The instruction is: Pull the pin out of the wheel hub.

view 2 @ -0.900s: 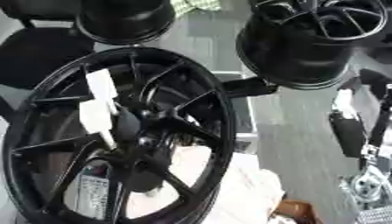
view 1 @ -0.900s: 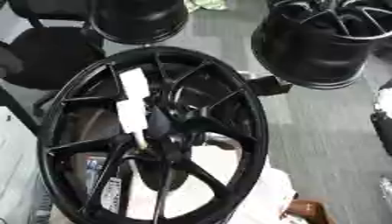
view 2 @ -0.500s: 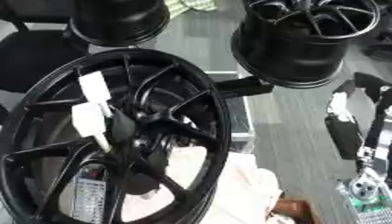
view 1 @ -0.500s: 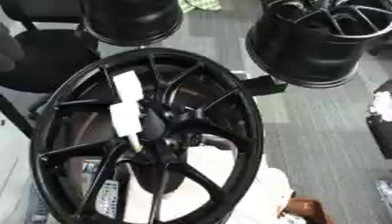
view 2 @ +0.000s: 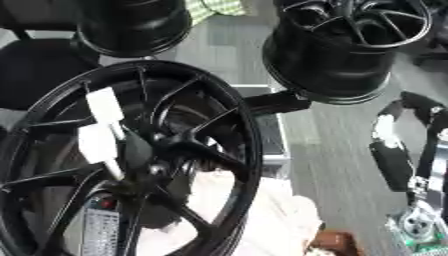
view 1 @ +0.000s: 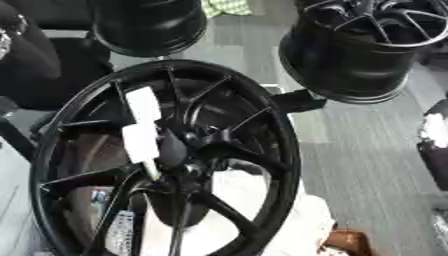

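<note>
Lying face up, black wheel hub (view 1: 166, 160) fills the near view; two white pins stick out near its centre, slanting up past the spokes. Each pin looks light and rigid, best taken on its thick white shaft. Right hand visible at the right edge; fingers fully open.

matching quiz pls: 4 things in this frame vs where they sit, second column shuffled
Things:
1. white pins
2. near wheel
3. spoked rim
4. plain black rim

Places:
A. top left of the view
B. sticking up from the hub at the near wheel's centre
C. top right, open face showing spokes
D. fills the lower left, spokes toward the camera

Pairs: 1-B, 2-D, 3-C, 4-A
</note>
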Tool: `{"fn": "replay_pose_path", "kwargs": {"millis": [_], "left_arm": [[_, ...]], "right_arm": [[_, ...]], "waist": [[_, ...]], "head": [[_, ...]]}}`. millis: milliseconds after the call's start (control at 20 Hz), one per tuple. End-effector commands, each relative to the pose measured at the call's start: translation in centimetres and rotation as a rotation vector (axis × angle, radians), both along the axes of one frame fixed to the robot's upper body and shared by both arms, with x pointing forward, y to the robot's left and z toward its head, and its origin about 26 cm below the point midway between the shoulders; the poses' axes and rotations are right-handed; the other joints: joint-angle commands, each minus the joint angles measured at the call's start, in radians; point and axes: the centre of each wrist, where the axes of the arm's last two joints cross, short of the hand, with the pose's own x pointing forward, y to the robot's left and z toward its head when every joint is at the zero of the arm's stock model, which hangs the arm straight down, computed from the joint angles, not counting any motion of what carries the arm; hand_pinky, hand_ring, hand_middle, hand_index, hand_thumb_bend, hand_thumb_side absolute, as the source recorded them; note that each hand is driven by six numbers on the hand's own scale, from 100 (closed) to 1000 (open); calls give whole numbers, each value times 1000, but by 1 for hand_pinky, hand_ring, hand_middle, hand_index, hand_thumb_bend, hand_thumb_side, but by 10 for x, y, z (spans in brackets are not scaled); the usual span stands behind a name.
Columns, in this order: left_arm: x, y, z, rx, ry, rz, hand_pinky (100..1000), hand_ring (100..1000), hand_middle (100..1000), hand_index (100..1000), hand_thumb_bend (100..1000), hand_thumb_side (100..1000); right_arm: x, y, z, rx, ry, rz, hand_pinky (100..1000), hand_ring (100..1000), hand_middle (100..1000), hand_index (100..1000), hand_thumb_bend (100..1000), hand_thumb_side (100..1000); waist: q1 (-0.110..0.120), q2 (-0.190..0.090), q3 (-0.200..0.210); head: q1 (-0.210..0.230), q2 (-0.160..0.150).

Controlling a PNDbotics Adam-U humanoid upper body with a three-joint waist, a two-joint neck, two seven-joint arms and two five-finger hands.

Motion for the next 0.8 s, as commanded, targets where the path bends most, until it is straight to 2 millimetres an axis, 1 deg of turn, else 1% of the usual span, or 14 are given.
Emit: {"fn": "replay_pose_path", "kwargs": {"millis": [50,450,800], "left_arm": [[5,-7,9,166,-48,-65,790,776,729,819,100,298],[45,-23,12,166,-72,-114,792,775,729,818,100,299],[74,-32,-1,219,-53,-120,831,828,777,846,100,306]], "right_arm": [[0,-1,8,-30,-22,14,856,788,601,711,100,421],[3,2,11,-27,-31,29,856,787,600,711,100,426],[5,6,14,-16,-45,41,856,787,599,710,100,434]], "waist": [[1,-9,-3],[-1,13,-14],[5,36,-33]], "head": [[5,-16],[17,-36],[32,-50]]}}
